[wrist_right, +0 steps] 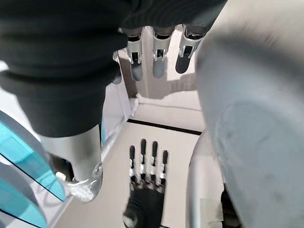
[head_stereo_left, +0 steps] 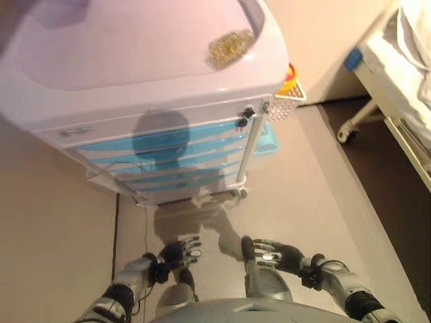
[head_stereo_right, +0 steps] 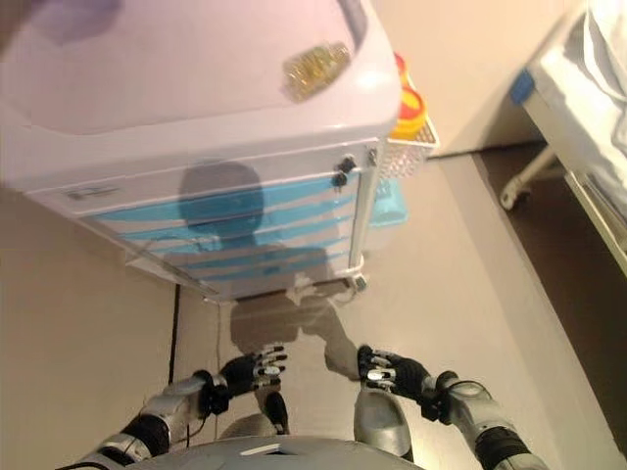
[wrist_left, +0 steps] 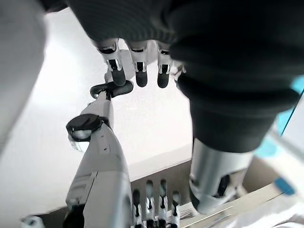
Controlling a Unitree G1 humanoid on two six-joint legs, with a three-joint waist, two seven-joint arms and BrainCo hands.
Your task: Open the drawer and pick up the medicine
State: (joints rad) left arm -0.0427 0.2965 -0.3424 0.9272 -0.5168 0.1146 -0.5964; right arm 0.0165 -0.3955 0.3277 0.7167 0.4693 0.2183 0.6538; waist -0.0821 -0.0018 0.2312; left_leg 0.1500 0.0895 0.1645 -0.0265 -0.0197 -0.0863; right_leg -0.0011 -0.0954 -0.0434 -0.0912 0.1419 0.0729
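Observation:
A white medical cart (head_stereo_left: 141, 101) stands ahead of me, with several blue-striped drawers (head_stereo_left: 175, 158) on its front, all closed. A blister pack of yellow capsules (head_stereo_left: 230, 47) lies on the cart's top near its right edge. My left hand (head_stereo_left: 180, 253) hangs low in front of me with straight fingers, empty. My right hand (head_stereo_left: 269, 254) hangs beside it, also with straight fingers and empty. Both hands are well below the cart and apart from it. The left hand's fingers (wrist_left: 137, 64) and the right hand's fingers (wrist_right: 156, 52) show straight in the wrist views.
A wire basket (head_stereo_left: 286, 104) with a yellow-and-red container (head_stereo_left: 289, 81) hangs on the cart's right side. A vertical rail (head_stereo_left: 250, 151) runs down the cart's right front corner, with a castor (head_stereo_left: 237, 194) below. A bed (head_stereo_left: 404, 81) stands at the far right.

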